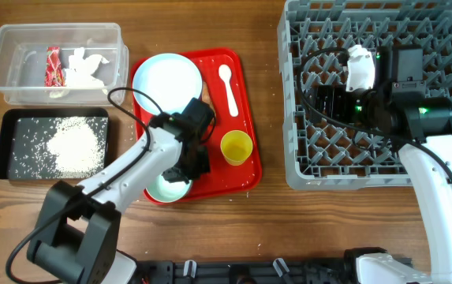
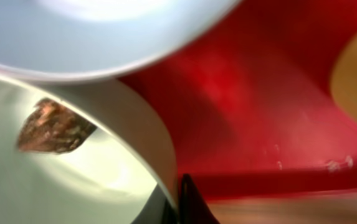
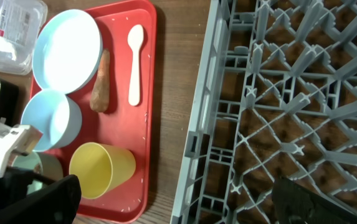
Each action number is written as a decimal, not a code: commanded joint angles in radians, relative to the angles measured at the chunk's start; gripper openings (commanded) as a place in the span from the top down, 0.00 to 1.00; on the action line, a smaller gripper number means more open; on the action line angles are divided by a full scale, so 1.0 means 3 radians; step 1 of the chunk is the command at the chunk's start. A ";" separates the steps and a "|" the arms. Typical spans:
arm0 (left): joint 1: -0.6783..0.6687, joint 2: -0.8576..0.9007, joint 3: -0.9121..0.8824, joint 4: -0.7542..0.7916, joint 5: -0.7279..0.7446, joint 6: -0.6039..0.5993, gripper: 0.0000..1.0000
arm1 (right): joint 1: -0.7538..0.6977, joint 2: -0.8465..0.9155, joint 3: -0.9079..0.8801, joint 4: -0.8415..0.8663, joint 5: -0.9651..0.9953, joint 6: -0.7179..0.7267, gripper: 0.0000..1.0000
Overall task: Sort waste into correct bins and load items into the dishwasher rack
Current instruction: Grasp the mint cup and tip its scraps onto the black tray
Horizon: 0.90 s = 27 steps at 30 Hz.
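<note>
My left gripper (image 1: pixel 180 175) is shut on the rim of the pale green bowl (image 1: pixel 165 190), which sits at the front of the red serving tray (image 1: pixel 245 177). In the left wrist view the rim runs between my fingers (image 2: pixel 179 200), and a small brown food lump (image 2: pixel 52 127) lies inside the bowl (image 2: pixel 72 180). My right gripper (image 3: pixel 172 205) is open and empty above the grey dishwasher rack (image 1: pixel 367 166). The tray also holds a light blue plate (image 1: pixel 168 79), a white spoon (image 1: pixel 228 87), a yellow cup (image 1: pixel 236 147), a light blue bowl (image 3: pixel 50 121) and a brown carrot-like stick (image 3: pixel 101 81).
A clear tub (image 1: pixel 20 87) at the back left holds a red-and-white wrapper (image 1: pixel 53 65) and crumpled white paper (image 1: pixel 84 67). In front of it a black tray (image 1: pixel 9 142) holds white rice (image 1: pixel 76 146). A few rice grains lie on the red tray.
</note>
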 commanded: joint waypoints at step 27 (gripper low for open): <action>0.4519 0.0665 0.0571 0.0376 0.4626 0.1867 0.96 | 0.0018 0.0032 0.0066 0.0010 0.0045 0.0037 0.00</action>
